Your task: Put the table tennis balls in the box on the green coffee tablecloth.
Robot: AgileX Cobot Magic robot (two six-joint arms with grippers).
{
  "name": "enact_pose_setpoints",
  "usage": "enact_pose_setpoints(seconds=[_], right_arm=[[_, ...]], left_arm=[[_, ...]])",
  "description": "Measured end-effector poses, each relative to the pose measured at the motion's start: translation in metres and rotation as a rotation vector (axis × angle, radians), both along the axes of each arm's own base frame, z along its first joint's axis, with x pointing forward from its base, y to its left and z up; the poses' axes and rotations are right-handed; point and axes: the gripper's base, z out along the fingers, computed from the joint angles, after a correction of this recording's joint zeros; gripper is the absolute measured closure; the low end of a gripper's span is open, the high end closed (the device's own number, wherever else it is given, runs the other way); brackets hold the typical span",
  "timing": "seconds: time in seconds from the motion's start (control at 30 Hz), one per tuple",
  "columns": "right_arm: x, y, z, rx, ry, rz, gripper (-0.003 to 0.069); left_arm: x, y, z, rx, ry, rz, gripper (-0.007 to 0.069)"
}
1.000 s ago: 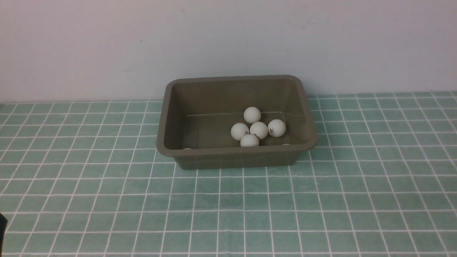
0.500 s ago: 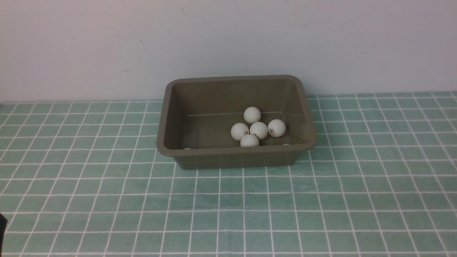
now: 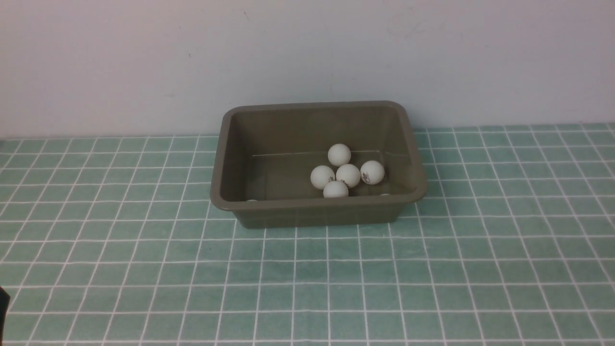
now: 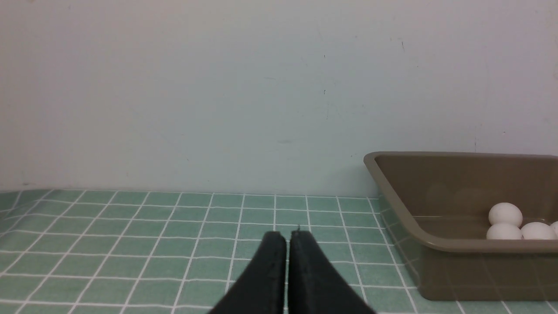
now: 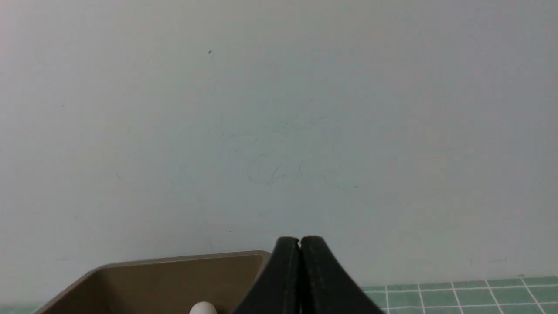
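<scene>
The olive-brown box stands on the green coffee tablecloth against the wall. Several white table tennis balls cluster on its floor right of centre; the tops of two more peek over the near rim at its left and right corners. In the left wrist view the box lies ahead and to one side, holding balls. My left gripper is shut and empty, low over the cloth. My right gripper is shut and empty, beside the box's corner, with one ball showing.
A plain pale wall rises directly behind the box. A dark sliver of my left arm shows at the bottom left edge of the front view. The right arm does not show in the front view.
</scene>
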Motion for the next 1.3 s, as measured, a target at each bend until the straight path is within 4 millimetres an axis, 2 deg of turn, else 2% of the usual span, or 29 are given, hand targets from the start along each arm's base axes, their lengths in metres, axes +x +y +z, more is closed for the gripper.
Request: enact_pose_setpoints(seconds=[0.13, 0.3, 0.57, 0.67, 0.93, 1.3], right_arm=[[0.0, 0.002, -0.006, -0.082, 0.056, 0.015, 0.0675], [0.003, -0.003, -0.02, -0.095, 0.163, -0.042, 0.0675], [0.01, -0.007, -0.055, -0.144, 0.117, -0.097, 0.0675], [0.01, -0.006, -0.055, -0.152, 0.091, -0.096, 0.0675], [0.011, -0.007, -0.064, -0.165, 0.181, -0.1, 0.0675], [0.011, -0.007, -0.064, -0.157, 0.191, -0.1, 0.0675]], left_arm=[[0.0, 0.0, 0.0, 0.0, 0.0, 0.0, 0.0629], [0.0, 0.0, 0.0, 0.0, 0.0, 0.0, 0.0629], [0.0, 0.0, 0.0, 0.0, 0.0, 0.0, 0.0629], [0.0, 0.0, 0.0, 0.001, 0.0, 0.0, 0.0629], [0.0, 0.0, 0.0, 0.001, 0.0, 0.0, 0.0629], [0.0, 0.0, 0.0, 0.001, 0.0, 0.0, 0.0629]])
